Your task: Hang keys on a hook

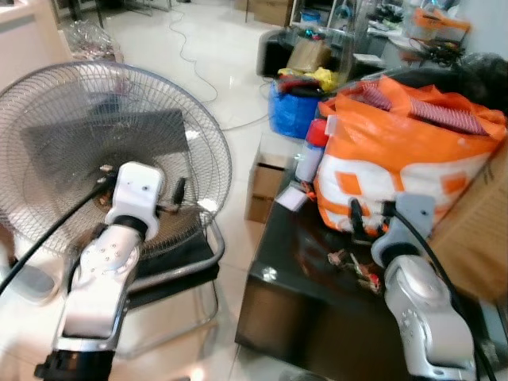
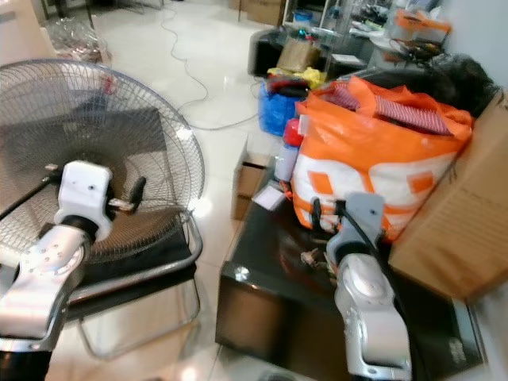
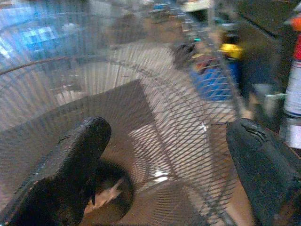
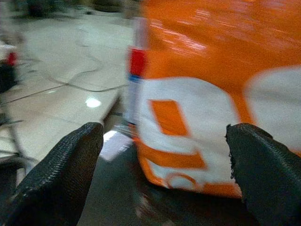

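Nearest the camera, the right pincer (image 1: pixel 371 213) hangs over the dark glossy counter (image 1: pixel 274 298), its black fingers (image 4: pixel 61 169) spread wide and holding nothing, as the right wrist view makes plain. Just beneath and a little in front of it lie the keys (image 1: pixel 355 266), a small bunch flat on the counter top (blurred, so how many there are cannot be made out). They rest just beside the base of the orange and white bag (image 1: pixel 397 163), which stands behind them.

On the other side, the left pincer (image 1: pixel 179 193) is raised in front of the wire grille of a standing fan (image 1: pixel 103 151), well apart from the keys. Its fingers (image 3: pixel 77 162) also stand wide apart, with nothing between them.

Past the bag, a spray can with a red cap (image 1: pixel 311 151) stands at the counter's far edge, with a cardboard box (image 1: pixel 263 181) on the floor beside it. Farther off are a blue bin (image 1: pixel 292 107) and a cable trailing across the pale tiles.

As for progress, the job looks barely begun: the keys have yet to be picked up. No hook can be made out here, so grasping, carrying and hanging all remain.
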Controlling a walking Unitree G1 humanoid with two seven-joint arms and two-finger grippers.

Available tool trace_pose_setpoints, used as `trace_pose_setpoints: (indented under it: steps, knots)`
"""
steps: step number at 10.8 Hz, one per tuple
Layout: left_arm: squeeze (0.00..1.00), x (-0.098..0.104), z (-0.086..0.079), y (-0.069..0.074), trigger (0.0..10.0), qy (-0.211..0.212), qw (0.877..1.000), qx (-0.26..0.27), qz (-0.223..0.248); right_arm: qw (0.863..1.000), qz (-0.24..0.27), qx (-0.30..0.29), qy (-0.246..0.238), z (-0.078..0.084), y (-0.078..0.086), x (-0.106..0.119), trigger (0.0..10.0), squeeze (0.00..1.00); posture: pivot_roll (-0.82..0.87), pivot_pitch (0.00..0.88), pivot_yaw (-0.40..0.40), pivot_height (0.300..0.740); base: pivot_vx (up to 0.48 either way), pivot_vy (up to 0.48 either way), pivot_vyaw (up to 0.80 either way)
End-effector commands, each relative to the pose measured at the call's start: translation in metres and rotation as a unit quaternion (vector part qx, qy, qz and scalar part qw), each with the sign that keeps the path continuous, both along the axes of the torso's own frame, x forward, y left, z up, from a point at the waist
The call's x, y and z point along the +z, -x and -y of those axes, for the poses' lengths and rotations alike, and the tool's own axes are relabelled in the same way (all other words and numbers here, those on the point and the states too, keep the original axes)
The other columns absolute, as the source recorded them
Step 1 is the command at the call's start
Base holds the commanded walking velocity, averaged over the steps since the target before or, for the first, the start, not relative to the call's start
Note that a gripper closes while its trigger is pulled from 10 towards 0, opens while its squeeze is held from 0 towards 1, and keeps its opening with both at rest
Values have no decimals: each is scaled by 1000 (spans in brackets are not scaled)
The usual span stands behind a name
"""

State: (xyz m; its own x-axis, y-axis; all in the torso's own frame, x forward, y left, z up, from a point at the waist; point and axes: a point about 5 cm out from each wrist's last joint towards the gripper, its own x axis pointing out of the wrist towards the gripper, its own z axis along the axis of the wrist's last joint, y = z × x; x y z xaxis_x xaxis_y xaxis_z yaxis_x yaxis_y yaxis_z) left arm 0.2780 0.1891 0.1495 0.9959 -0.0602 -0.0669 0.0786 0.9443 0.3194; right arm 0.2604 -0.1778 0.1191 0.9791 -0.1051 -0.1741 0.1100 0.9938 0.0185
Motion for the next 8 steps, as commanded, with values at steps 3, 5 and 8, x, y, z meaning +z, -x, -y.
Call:
trace_pose_setpoints:
  steps: [3,5,8]
  knots:
    - [0,2,2,0,10000,-5,1000,1,3,1000,4,-1,3,0,1,2,10000,0,19,0,-84,740,0,-469,0]
    - [0,2,2,1,10000,-6,1000,2,3,1000,5,-5,0,1,1,2,10000,0,18,0,-85,740,0,-469,0]
    - [0,2,0,0,10000,6,1000,12,0,1000,6,-3,-4,1,1,3,10000,0,18,0,-85,740,0,-160,-529]
